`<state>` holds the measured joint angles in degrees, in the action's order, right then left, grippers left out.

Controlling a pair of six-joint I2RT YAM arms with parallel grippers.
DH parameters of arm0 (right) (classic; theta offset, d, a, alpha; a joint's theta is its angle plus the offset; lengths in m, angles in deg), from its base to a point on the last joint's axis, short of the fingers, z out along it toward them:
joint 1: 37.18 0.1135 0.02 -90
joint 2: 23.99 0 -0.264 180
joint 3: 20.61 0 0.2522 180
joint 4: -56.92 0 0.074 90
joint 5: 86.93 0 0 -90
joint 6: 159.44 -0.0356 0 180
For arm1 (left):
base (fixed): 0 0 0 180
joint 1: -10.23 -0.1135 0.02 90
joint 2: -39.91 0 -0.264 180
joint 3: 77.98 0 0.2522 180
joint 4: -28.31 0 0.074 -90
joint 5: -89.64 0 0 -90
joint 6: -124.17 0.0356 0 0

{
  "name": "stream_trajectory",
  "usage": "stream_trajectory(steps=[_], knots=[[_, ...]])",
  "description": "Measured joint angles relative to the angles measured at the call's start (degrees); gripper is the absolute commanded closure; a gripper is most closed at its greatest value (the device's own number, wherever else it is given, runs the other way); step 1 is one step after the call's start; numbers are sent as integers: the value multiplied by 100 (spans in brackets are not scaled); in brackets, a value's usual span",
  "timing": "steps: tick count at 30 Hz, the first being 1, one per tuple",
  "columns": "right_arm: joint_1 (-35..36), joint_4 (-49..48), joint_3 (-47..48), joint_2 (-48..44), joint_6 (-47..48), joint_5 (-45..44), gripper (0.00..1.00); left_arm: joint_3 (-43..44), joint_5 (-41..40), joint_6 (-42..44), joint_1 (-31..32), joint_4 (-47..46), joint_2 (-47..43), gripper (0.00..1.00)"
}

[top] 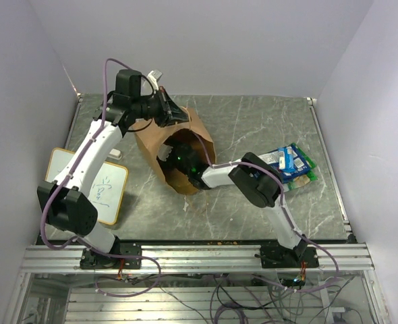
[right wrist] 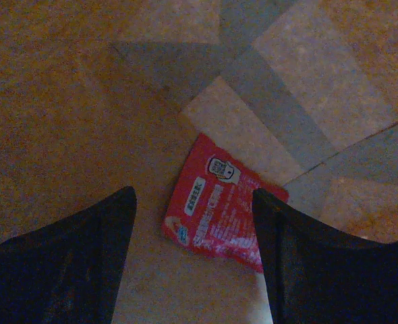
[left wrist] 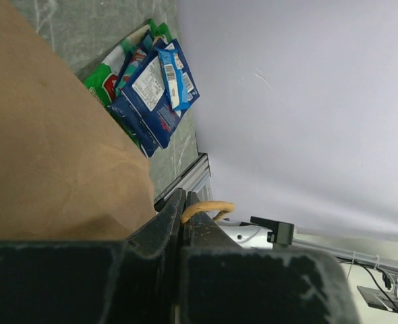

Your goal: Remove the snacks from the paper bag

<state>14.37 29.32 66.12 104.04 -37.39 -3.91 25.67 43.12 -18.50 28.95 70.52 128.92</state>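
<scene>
Right hand (right wrist: 193, 202) above flat red packet (right wrist: 216, 217).

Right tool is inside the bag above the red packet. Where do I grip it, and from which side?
Probably across its narrow width, going straight in along the tool's present line through the mouth. The red packet lies flat on the floor of the bag, mostly between the open fingers of the right tool, so closing there should bunch the thin film.
</scene>
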Motion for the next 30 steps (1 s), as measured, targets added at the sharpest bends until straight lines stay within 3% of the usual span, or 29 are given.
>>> stream_trajectory(steps=[5, 11, 13, 24, 30], knots=[[-28, 291, 608, 446, -9, -195, 30, -116, -76, 17, 17, 2, -46, 93], [-76, 678, 1191, 717, -13, -459, 40, -378, -157, 55, 37, 111, -197, 93], [-138, 883, 1421, 822, -11, -503, 46, -374, -203, 140, 35, 219, -249, 93], [-455, 1639, 1829, 1058, -81, -437, 98, -494, -348, 302, -39, 433, -623, 93], [-461, 1687, 1410, 752, -162, -44, 100, -857, -437, 358, -236, 431, -885, 93]])
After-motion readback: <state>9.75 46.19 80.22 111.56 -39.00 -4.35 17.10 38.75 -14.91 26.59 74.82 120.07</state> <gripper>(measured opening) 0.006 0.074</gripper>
